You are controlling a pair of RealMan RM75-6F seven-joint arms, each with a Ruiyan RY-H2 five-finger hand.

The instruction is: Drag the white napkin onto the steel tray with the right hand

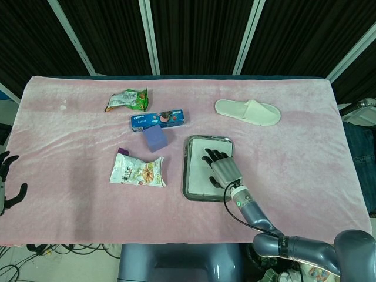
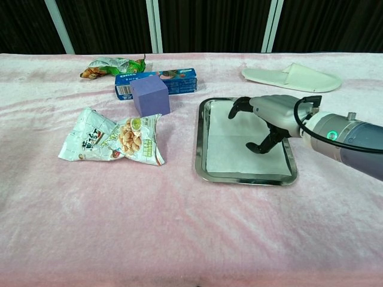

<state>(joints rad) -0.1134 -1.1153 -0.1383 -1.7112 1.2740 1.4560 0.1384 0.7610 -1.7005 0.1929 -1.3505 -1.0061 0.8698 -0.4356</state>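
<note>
R hand (image 2: pixel 269 116) sits over the white napkin (image 2: pixel 230 146), fingers spread & curved, gripping nothing. Napkin lies under it, inside the steel tray (image 2: pixel 200 156). L hand (image 1: pixel 6 182) open w/ fingers apart, far off at desk edge.

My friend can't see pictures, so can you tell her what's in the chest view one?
The right robot hand reaches over a white napkin lying inside a steel tray on a pink cloth. To the left are a snack bag, a purple cube and a blue cookie box; a white slipper lies behind the tray.
</note>
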